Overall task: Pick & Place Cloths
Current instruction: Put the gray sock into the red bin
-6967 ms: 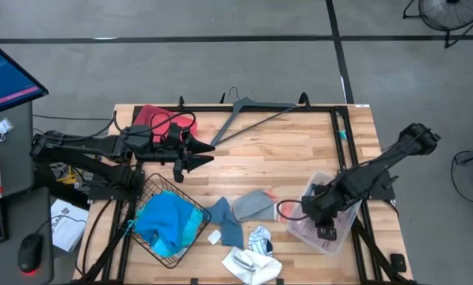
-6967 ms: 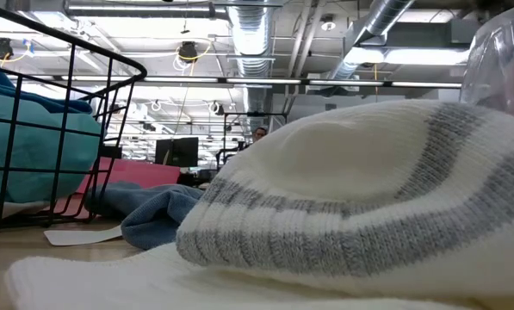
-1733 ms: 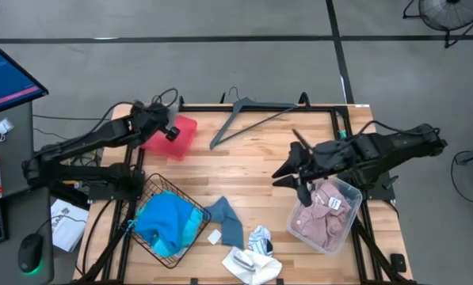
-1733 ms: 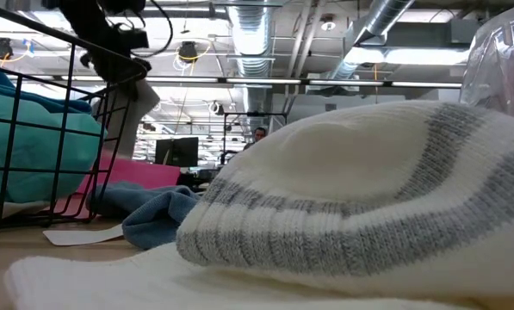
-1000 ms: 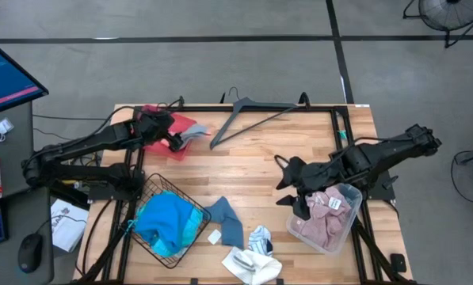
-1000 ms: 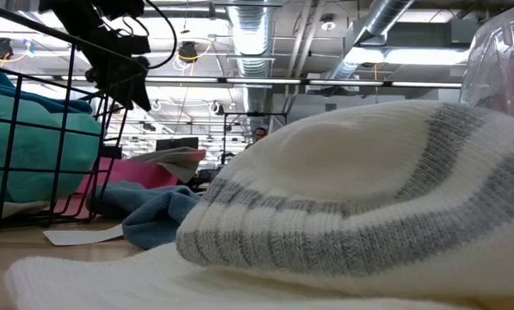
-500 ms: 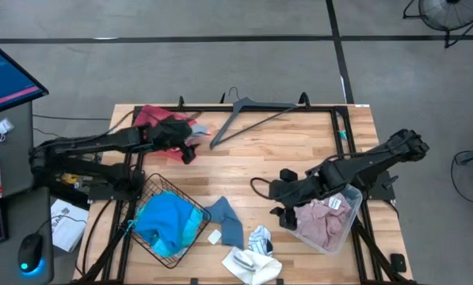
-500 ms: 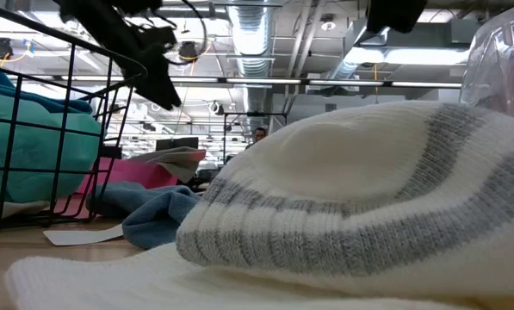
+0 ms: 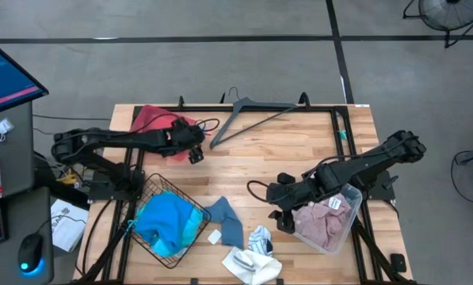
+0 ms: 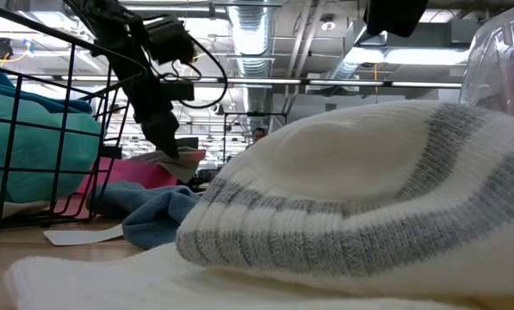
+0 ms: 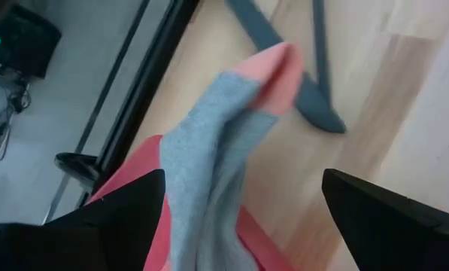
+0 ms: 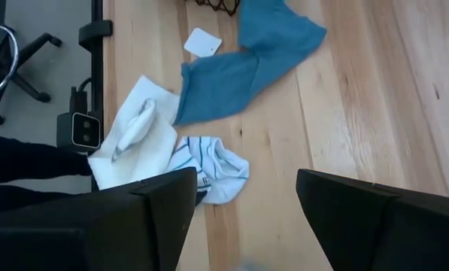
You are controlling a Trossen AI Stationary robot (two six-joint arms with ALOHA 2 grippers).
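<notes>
At the lower left of the high view, the turquoise garment (image 9: 166,220) fills the wire basket (image 9: 190,237). Above it, at the upper left, the left gripper (image 9: 195,146) hangs at the edge of the red tray (image 9: 146,119); its wrist view shows the jaws spread wide and empty, with the grey socks with coral tip (image 11: 222,143) lying partly over the tray's rim. To finish this step well, the arm should lower and close on the socks again.

At lower centre lie the blue-grey garment (image 9: 226,218), the striped piece (image 9: 260,237) and the white one (image 9: 248,262). Right of them, the right gripper (image 9: 282,207), jaws part open and holding nothing, hovers beside the clear bin (image 9: 347,222) of pink cloth (image 9: 319,224); it should descend squarely over one garment's bunched middle.
</notes>
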